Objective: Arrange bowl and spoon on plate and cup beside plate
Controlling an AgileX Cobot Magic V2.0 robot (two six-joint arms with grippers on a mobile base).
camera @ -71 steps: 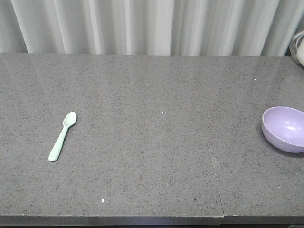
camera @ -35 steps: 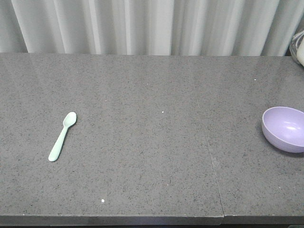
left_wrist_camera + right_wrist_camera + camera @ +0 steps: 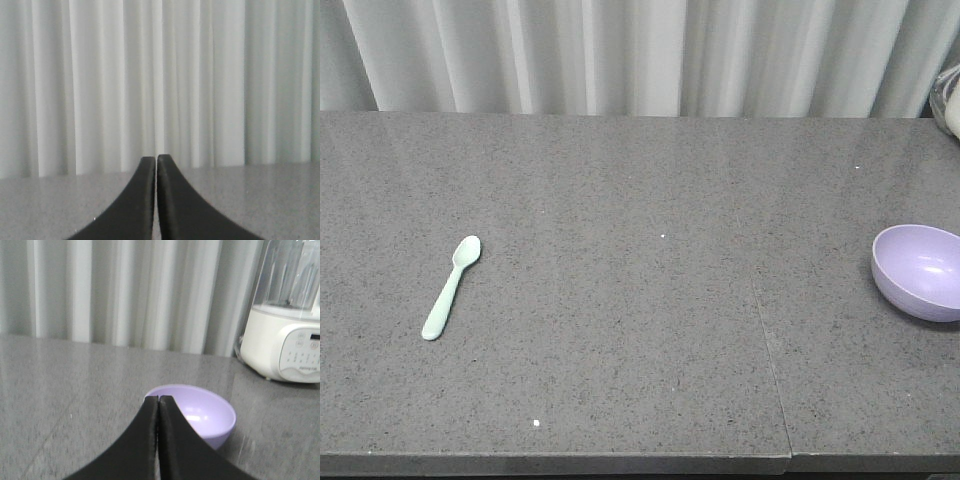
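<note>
Presently, my left claw (image 3: 156, 159) is closed: its two black fingers meet tip to tip and hold nothing. It hangs over the grey speckled countertop (image 3: 640, 330) and faces the white pleated curtain (image 3: 150, 75).

My right claw (image 3: 158, 399) is in the same condition, fingers pressed together along a thin line, with nothing held. Well ahead of and below its tips the lavender bowl (image 3: 205, 412) stands upright on the countertop. In the wrist view the tips overlap its near rim, but they do not touch it. Behind the bowl and to its right, a white appliance with a clear jug (image 3: 282, 345) stands against the curtain.

In the front view, the bowl sits at the right edge of the countertop, partly cut off by the frame. The mint-green spoon (image 3: 451, 286) lies flat on the left part, scoop end towards the curtain and handle angled towards the near edge. The two items are well apart. A seam in the countertop (image 3: 770, 350) runs between them, nearer the bowl.
</note>
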